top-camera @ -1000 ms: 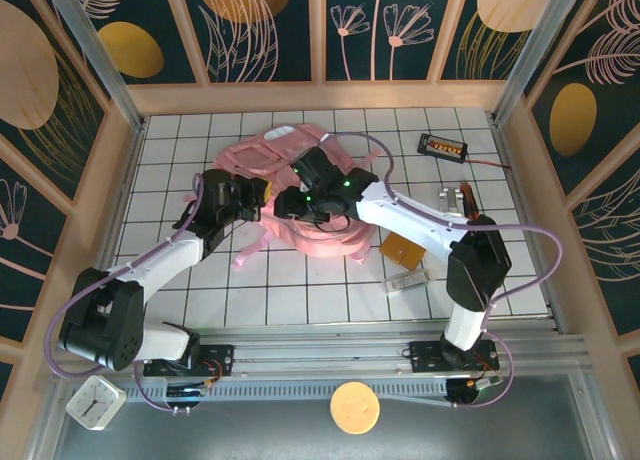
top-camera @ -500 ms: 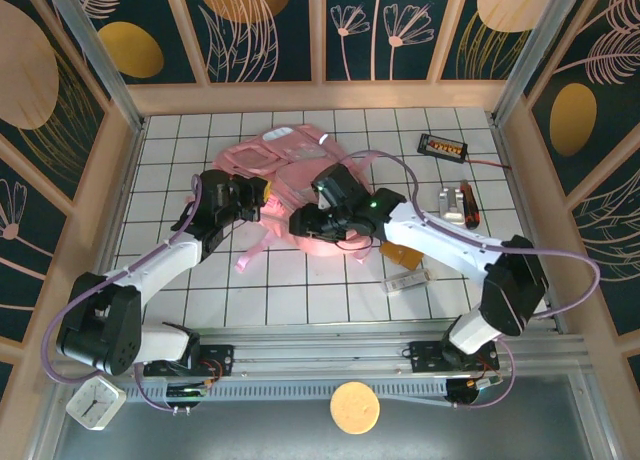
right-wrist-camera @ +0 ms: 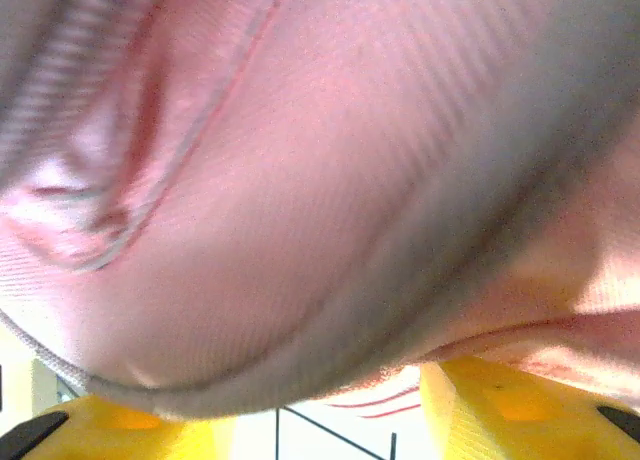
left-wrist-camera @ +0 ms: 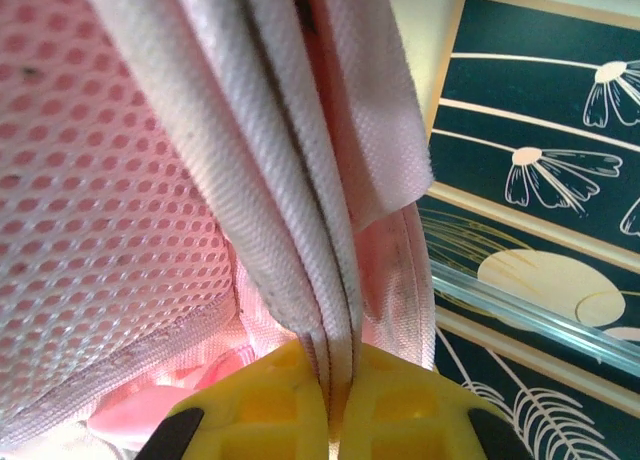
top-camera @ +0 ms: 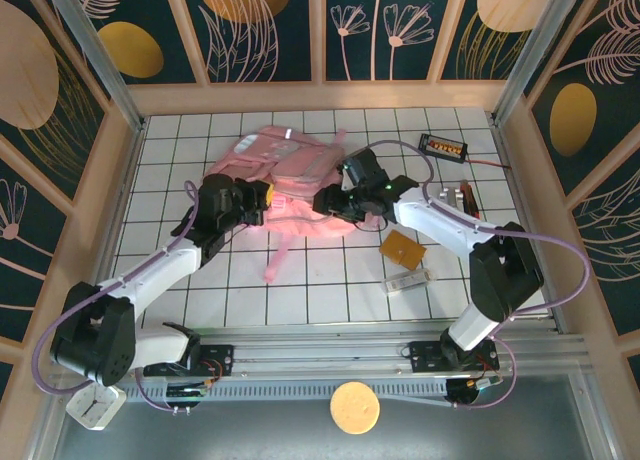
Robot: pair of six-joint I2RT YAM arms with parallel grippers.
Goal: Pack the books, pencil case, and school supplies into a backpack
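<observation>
Backpack (top-camera: 295, 155), centre frame: soft, limp, light; take it by seams or straps. Left gripper (left-wrist-camera: 335, 400) pinches its webbing seam. Right gripper (right-wrist-camera: 330, 410) sits half-spread against the fabric, grip unclear.

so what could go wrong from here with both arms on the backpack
The left gripper pinches only a thin edge of the backpack, so it may slip free. Fabric bulges across the right gripper, jaws apart; it could snag there. Dragging the backpack might sweep the orange-brown book nearby.
</observation>
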